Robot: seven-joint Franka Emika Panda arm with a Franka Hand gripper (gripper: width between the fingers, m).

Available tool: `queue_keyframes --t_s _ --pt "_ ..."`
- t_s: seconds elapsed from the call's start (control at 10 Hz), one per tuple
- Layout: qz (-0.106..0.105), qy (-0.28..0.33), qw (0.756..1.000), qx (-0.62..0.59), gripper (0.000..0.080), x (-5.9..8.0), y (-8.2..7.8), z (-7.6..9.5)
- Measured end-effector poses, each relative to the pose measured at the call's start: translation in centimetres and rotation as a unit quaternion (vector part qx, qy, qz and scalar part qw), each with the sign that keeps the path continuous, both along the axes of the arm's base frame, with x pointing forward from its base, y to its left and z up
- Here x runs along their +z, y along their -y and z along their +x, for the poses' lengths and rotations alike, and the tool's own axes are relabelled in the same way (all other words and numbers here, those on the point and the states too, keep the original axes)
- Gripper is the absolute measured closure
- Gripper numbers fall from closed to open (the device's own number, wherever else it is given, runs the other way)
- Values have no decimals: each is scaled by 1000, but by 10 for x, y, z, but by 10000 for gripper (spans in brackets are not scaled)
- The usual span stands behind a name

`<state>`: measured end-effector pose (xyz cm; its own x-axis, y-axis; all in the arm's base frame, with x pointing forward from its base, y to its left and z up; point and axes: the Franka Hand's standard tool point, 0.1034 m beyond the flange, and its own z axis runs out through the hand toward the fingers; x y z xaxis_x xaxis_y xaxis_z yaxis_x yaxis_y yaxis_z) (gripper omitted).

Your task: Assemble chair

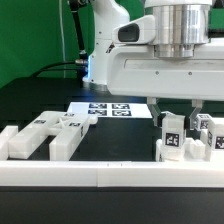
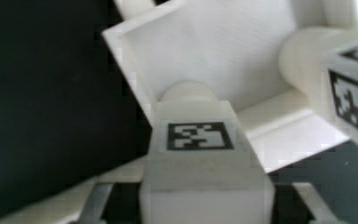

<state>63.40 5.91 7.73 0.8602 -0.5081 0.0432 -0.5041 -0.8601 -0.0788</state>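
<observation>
The chair is still in loose white parts. My gripper hangs over the group at the exterior view's right and is shut on an upright white post that carries a square tag. In the wrist view the post fills the gap of the gripper, with a finger pressed against each side. A flat white slab lies behind the post. Another tagged part stands close beside it. More tagged blocks crowd just past the post.
Several white chair parts lie at the exterior view's left. The marker board lies flat behind them in the middle. A white border rail runs along the front. The arm's white body looms above.
</observation>
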Motion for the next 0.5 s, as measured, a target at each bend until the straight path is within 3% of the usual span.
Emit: queue_keyframes --t_s 0.2,0.5 --pt "8 -7 991 -132 509 -1 -2 -1" --pt "18 -12 958 -286 509 -1 -4 0"
